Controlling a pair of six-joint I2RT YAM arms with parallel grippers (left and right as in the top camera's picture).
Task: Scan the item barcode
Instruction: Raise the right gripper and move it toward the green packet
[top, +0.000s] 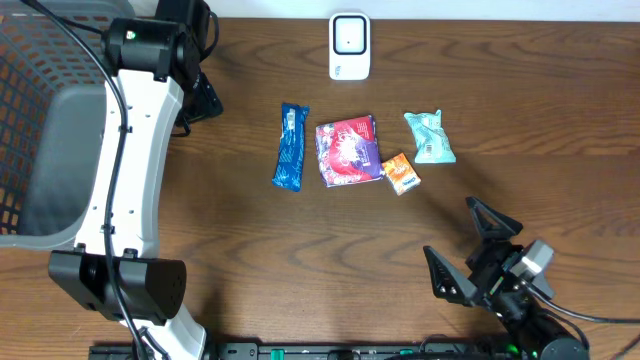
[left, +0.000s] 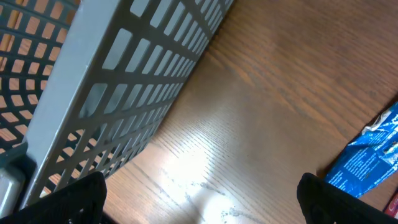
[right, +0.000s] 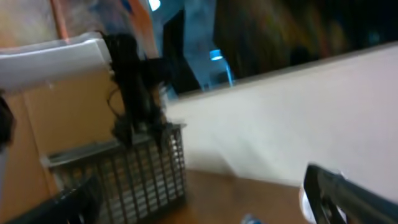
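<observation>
Several snack packets lie mid-table: a blue one (top: 290, 147), a red and purple one (top: 347, 151), a small orange one (top: 401, 173) and a teal one (top: 430, 137). A white scanner (top: 349, 45) stands at the far edge behind them. My left gripper (top: 205, 100) hangs left of the blue packet, beside the basket. In the left wrist view it (left: 199, 208) is open over bare wood, with the blue packet (left: 367, 162) at the right edge. My right gripper (top: 462, 243) is open near the front right, holding nothing; its own view (right: 205, 208) is blurred.
A grey mesh basket (top: 30, 120) fills the left side; its wall (left: 112, 81) runs close by my left gripper. The white left arm (top: 130, 180) stretches along the basket. The right wrist view shows the basket (right: 137, 168) and a pale wall behind the table.
</observation>
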